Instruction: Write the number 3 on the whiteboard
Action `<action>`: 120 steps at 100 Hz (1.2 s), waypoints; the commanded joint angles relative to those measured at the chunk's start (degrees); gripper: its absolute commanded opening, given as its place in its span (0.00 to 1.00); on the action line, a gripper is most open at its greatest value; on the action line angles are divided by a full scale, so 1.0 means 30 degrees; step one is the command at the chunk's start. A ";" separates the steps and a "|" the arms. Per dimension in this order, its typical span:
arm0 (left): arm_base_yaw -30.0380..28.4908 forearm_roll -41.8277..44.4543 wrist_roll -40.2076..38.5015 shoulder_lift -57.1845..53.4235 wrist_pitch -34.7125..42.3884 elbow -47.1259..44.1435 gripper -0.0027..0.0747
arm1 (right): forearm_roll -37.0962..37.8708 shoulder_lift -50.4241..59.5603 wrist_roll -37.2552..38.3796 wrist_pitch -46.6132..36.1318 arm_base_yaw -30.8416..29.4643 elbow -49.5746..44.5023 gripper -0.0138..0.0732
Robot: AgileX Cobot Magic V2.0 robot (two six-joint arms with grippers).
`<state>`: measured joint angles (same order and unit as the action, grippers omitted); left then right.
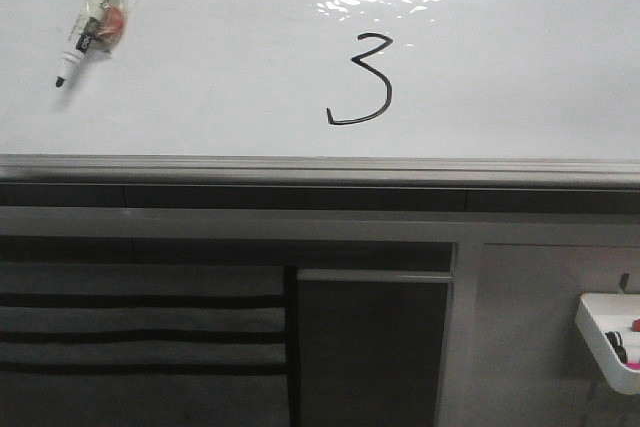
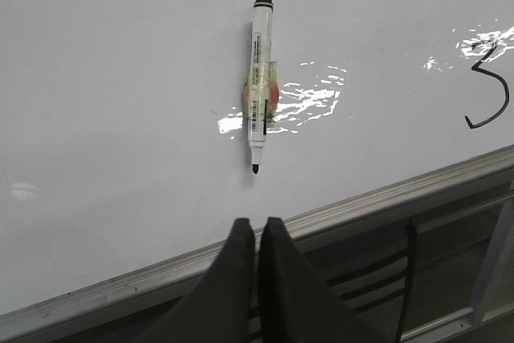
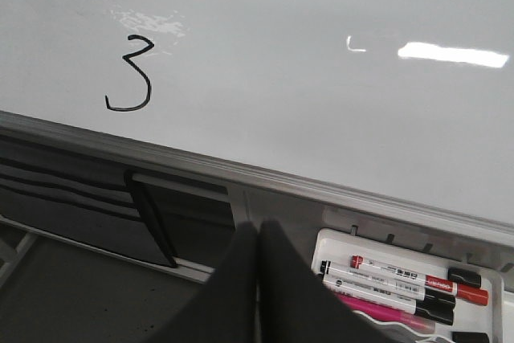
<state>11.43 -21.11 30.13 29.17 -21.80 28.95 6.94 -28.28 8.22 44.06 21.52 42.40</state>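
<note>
**Left wrist view: marker lies ahead of closed fingers, 3 already drawn**

Left wrist view shows the marker (image 2: 261, 86) lying on the whiteboard (image 2: 120, 118), long axis pointing back at the left fingers (image 2: 257, 234), which are pressed together and empty. The number 3 (image 1: 362, 80) sits mid-board. Right fingers (image 3: 257, 238) are likewise together, near the tray (image 3: 490, 279).

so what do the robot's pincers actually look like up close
Only the fingertips show. The left pincer and right pincer each have two plain matte black fingers, broad at the base and tapering to narrow tips. No markings, cables or arm links are visible.
</note>
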 commanded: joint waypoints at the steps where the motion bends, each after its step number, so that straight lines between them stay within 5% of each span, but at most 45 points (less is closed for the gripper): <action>1: -0.0065 -0.0416 -0.0234 0.0071 0.1527 0.0305 0.01 | 0.0403 -0.0051 -0.0035 -0.1483 -0.0115 0.0476 0.07; 56: -0.2190 -0.1697 -0.0425 -0.9275 0.6273 -0.6986 0.01 | 0.0403 -0.0051 -0.0035 -0.1483 -0.0115 0.0476 0.07; 80: -0.2190 0.6270 -1.0859 -1.0412 0.7803 -0.9567 0.01 | 0.0403 -0.0051 -0.0035 -0.1483 -0.0115 0.0476 0.07; 120: -0.2190 0.6423 -1.0867 -1.0412 0.8244 -0.9812 0.01 | 0.0403 -0.0051 -0.0035 -0.1483 -0.0115 0.0476 0.07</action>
<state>4.92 -2.03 -1.87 -0.33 -1.99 -0.35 7.08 -28.24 8.22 44.06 21.52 42.40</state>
